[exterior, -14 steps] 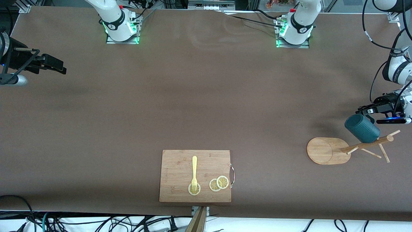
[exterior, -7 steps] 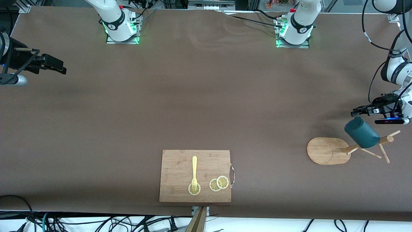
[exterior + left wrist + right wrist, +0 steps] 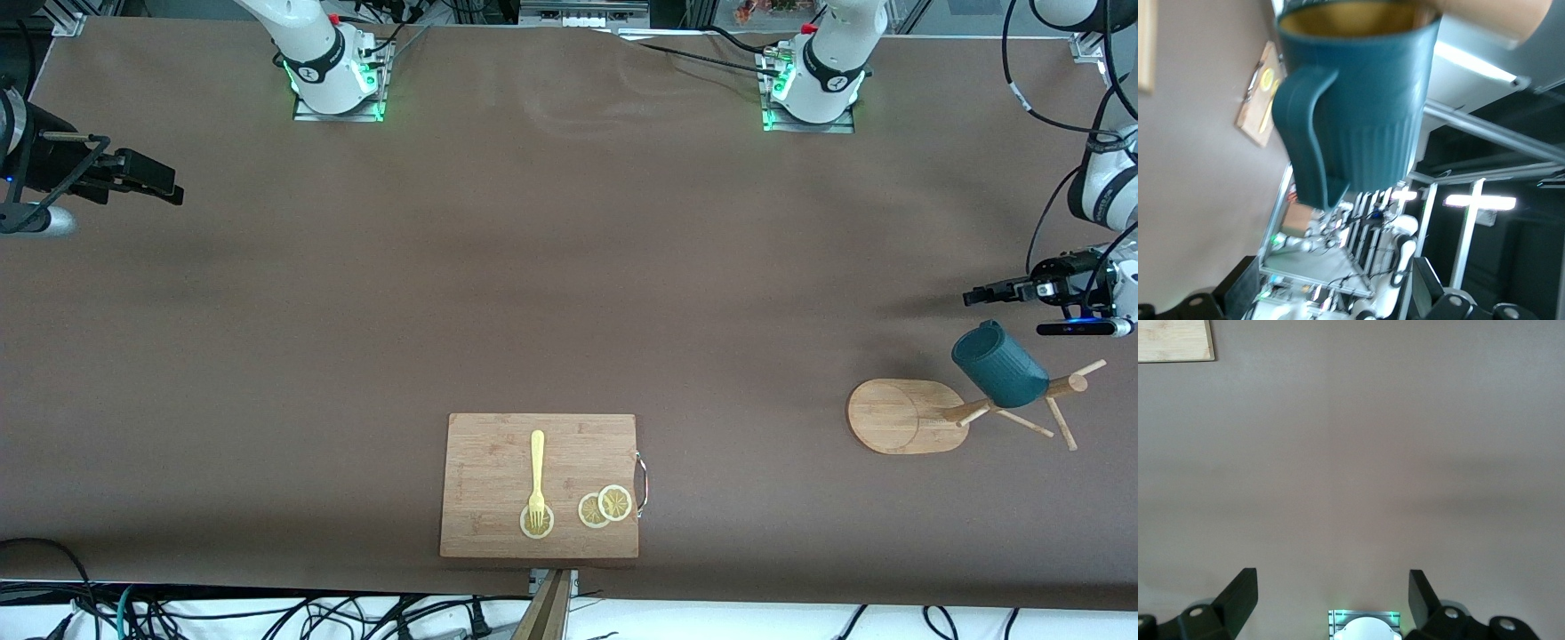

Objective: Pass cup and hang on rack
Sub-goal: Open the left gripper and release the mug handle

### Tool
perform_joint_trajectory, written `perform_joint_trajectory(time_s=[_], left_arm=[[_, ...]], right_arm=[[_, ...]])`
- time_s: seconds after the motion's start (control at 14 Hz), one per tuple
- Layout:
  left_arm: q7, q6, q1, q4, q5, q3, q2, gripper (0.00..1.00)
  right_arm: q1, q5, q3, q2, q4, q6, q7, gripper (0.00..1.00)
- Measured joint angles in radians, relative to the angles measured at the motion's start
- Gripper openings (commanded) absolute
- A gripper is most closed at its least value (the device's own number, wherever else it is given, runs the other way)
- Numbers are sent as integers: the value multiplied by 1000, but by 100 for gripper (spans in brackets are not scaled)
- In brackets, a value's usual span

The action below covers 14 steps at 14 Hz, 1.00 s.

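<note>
Left gripper backed off cup, jaws open; cup hangs on rack; right gripper waits, jaws open.

Rack post partly hidden by the cup; cup rim cropped in left wrist view.

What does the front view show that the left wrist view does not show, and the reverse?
Only the front view shows the rack's oval base, the open left gripper apart from the cup, and the right gripper waiting open at the right arm's end of the table. Only the left wrist view shows the cup's whole handle and yellowish inside. Both show the teal cup hanging on the rack and the cutting board with the fork.
</note>
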Motion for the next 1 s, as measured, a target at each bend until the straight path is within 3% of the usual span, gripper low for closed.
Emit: perform_joint_trajectory(time_s=[0.57,1.0], left_arm=[[10,-5,-6,27,425,11,-215,100],[-5,26,-142,275,774,-18,-298,100]], right_arm=[[0,0,0,0,0,-1,0,100],[1,1,1,-1,0,0,0,100]])
